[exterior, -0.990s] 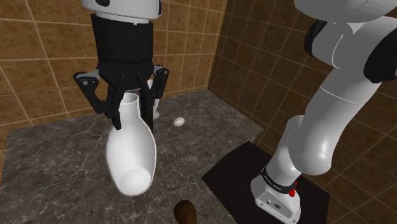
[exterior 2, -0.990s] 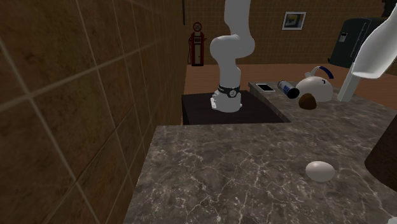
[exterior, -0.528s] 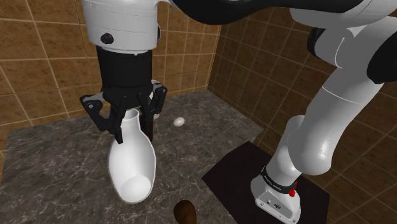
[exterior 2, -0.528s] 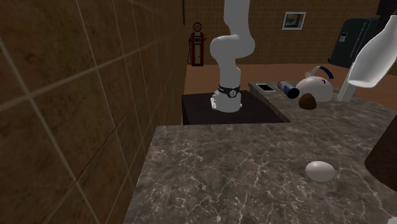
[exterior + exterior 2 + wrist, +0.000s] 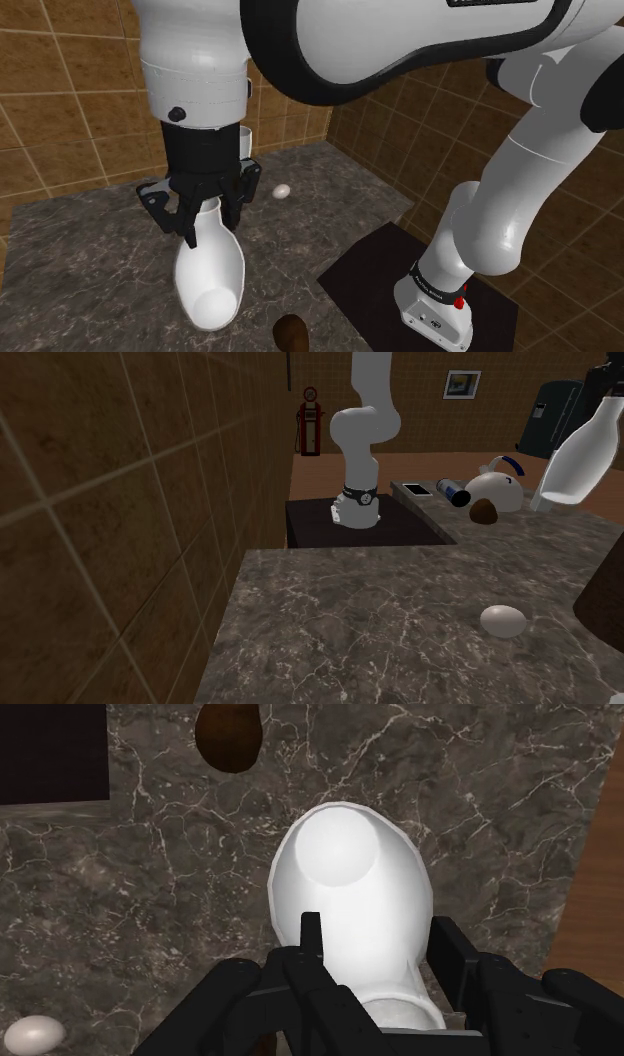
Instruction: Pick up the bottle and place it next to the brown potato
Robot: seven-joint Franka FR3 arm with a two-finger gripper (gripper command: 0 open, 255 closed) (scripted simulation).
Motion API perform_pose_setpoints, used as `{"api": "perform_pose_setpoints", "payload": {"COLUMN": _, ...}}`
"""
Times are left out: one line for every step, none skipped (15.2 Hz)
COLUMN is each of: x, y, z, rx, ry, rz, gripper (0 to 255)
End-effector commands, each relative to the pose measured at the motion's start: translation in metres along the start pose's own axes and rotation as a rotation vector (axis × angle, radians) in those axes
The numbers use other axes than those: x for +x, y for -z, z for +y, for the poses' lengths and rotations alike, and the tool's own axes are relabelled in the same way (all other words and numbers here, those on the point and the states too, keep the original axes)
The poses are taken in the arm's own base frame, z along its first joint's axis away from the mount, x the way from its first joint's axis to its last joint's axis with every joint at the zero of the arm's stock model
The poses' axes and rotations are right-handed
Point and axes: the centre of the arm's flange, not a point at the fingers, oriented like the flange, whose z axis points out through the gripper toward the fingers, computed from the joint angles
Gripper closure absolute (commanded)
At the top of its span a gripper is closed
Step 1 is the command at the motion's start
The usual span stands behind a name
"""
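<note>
Clamping the neck of the white bottle (image 5: 211, 270), the gripper (image 5: 208, 216) has its black fingers part-closed, one on each side of the neck and touching it, so the bottle is held. It hangs base-down, tipped a bit toward the shoulder camera. The bottle is near the brown potato (image 5: 291, 331) but not touching it, on the potato's far side from the black stand (image 5: 365, 268). In the wrist view the potato lies just past the bottle's round base, with bare dark marbled counter (image 5: 85, 265) between them. A white egg (image 5: 282, 190) sits well apart from the potato, beyond the bottle. Step in hand looks like the carry/lowering part of the placement, with the pick done and the release not yet done. The next move calls for bringing the base down onto the counter just beside the potato without bumping it, then opening the fingers. The bottle's mouth shows between the fingers. The potato is cut off by the shoulder view's lower edge. I can't tell whether the base is touching the counter. In the second exterior view, the pale things by the potato are hard to make out.
</note>
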Motion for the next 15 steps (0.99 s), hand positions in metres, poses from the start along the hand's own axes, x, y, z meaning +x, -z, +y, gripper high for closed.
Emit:
{"api": "perform_pose_setpoints", "payload": {"x": 0.001, "y": -0.011, "z": 0.000, "rx": 0.001, "ry": 0.000, "rz": 0.001, "gripper": 255}}
{"api": "perform_pose_setpoints", "payload": {"x": 0.002, "y": -0.016, "z": 0.000, "rx": 0.001, "ry": 0.000, "rz": 0.001, "gripper": 255}}
{"api": "perform_pose_setpoints", "payload": {"x": 0.002, "y": -0.021, "z": 0.000, "rx": 0.001, "ry": 0.000, "rz": 0.001, "gripper": 255}}
{"api": "perform_pose_setpoints", "payload": {"x": 0.002, "y": -0.027, "z": 0.000, "rx": 0.001, "ry": 0.000, "rz": 0.001, "gripper": 255}}
{"api": "perform_pose_setpoints", "payload": {"x": 0.002, "y": -0.032, "z": 0.000, "rx": 0.001, "ry": 0.000, "rz": 0.001, "gripper": 255}}
{"api": "perform_pose_setpoints", "payload": {"x": 0.002, "y": -0.037, "z": 0.000, "rx": 0.001, "ry": 0.000, "rz": 0.001, "gripper": 255}}
{"api": "perform_pose_setpoints", "payload": {"x": 0.002, "y": -0.043, "z": 0.000, "rx": 0.001, "ry": 0.000, "rz": 0.001, "gripper": 255}}
{"api": "perform_pose_setpoints", "payload": {"x": 0.003, "y": -0.048, "z": 0.000, "rx": 0.001, "ry": 0.000, "rz": 0.001, "gripper": 255}}
{"api": "perform_pose_setpoints", "payload": {"x": 0.003, "y": -0.053, "z": 0.000, "rx": 0.001, "ry": 0.000, "rz": 0.001, "gripper": 255}}
{"api": "perform_pose_setpoints", "payload": {"x": 0.003, "y": -0.058, "z": 0.000, "rx": 0.001, "ry": 0.000, "rz": 0.001, "gripper": 255}}
{"api": "perform_pose_setpoints", "payload": {"x": 0.003, "y": -0.064, "z": 0.000, "rx": 0.001, "ry": 0.000, "rz": 0.001, "gripper": 255}}
{"api": "perform_pose_setpoints", "payload": {"x": 0.003, "y": -0.069, "z": 0.000, "rx": 0.001, "ry": 0.000, "rz": 0.001, "gripper": 255}}
{"api": "perform_pose_setpoints", "payload": {"x": 0.003, "y": -0.074, "z": 0.000, "rx": 0.001, "ry": 0.000, "rz": 0.001, "gripper": 255}}
{"api": "perform_pose_setpoints", "payload": {"x": 0.004, "y": -0.080, "z": 0.000, "rx": 0.001, "ry": 0.000, "rz": 0.001, "gripper": 255}}
{"api": "perform_pose_setpoints", "payload": {"x": 0.004, "y": -0.085, "z": 0.000, "rx": 0.001, "ry": 0.000, "rz": 0.001, "gripper": 255}}
